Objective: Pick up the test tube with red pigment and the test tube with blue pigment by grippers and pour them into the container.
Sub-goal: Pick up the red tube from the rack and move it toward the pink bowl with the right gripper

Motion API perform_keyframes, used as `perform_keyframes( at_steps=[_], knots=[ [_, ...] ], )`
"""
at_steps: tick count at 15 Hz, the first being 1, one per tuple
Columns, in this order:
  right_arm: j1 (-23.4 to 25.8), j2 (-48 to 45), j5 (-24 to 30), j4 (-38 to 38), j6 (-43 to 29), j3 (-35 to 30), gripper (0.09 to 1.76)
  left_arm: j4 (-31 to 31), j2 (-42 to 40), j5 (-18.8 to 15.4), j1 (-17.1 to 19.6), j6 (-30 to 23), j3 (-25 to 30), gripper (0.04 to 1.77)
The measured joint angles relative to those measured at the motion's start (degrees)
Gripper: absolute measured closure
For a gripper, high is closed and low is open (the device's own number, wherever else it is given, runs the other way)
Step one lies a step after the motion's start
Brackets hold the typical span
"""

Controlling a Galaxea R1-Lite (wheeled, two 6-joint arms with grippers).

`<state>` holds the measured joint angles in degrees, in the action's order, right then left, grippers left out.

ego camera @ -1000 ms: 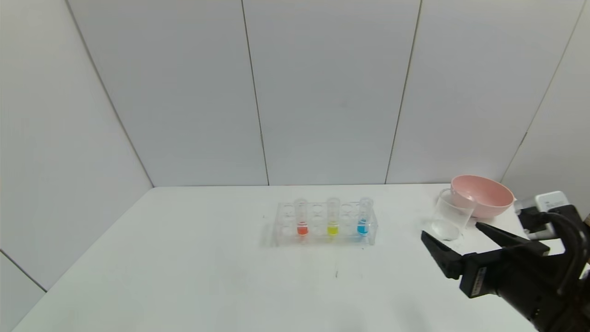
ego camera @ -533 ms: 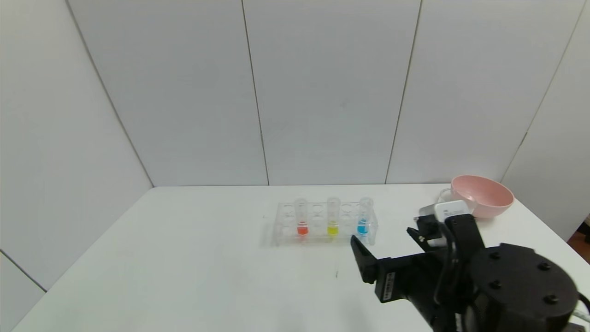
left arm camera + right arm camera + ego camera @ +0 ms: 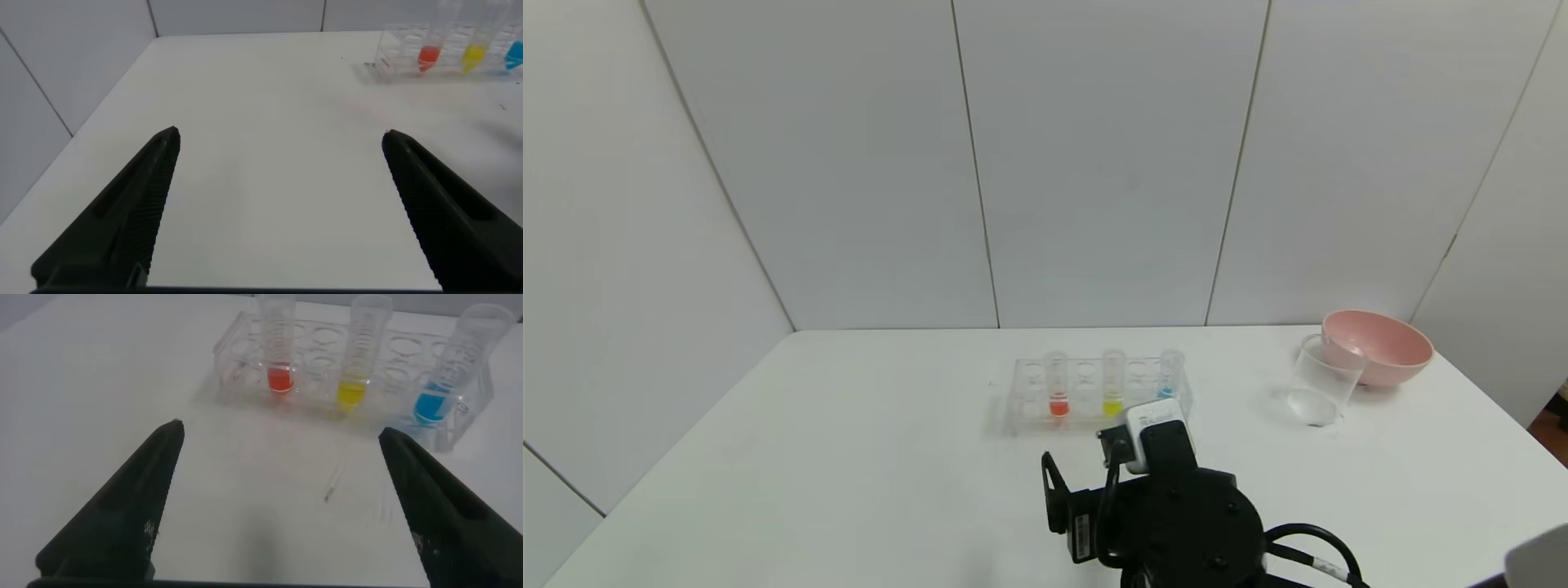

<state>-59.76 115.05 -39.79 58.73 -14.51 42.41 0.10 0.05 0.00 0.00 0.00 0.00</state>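
The test tube with red pigment [image 3: 1058, 384] and the test tube with blue pigment [image 3: 1170, 374] stand upright in a clear rack [image 3: 1021, 404], with a yellow tube [image 3: 1112, 384] between them. The container, a clear beaker [image 3: 1323, 382], stands apart at the right. My right arm [image 3: 1176, 523] is in front of the rack and hides the blue tube's lower part. In the right wrist view my right gripper [image 3: 279, 429] is open and empty, facing the red tube [image 3: 279, 359] and blue tube [image 3: 453, 376] from short of the rack. My left gripper [image 3: 279, 132] is open and empty over bare table, far from the rack [image 3: 384, 61].
A pink bowl [image 3: 1376, 347] sits right behind the beaker at the back right. The white table [image 3: 849, 457] ends at grey wall panels behind and at the left. A small dark mark [image 3: 329, 492] lies on the table in front of the rack.
My right arm has swept left from beside the beaker to in front of the rack. The beaker shows again. The tubes and rack have not moved.
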Motion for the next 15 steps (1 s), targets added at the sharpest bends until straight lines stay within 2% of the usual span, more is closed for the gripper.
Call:
perform_keyframes(
  at_steps=[5,15],
  knots=[
    [0.7,6.8,0.5,-0.3,2.6,7.9,0.14,0.0,0.0,0.0,0.0,0.0,0.0,0.05],
    [9.8,20.0,4.8,-0.4,10.8,28.3,0.14,0.0,0.0,0.0,0.0,0.0,0.0,0.05]
  ],
)
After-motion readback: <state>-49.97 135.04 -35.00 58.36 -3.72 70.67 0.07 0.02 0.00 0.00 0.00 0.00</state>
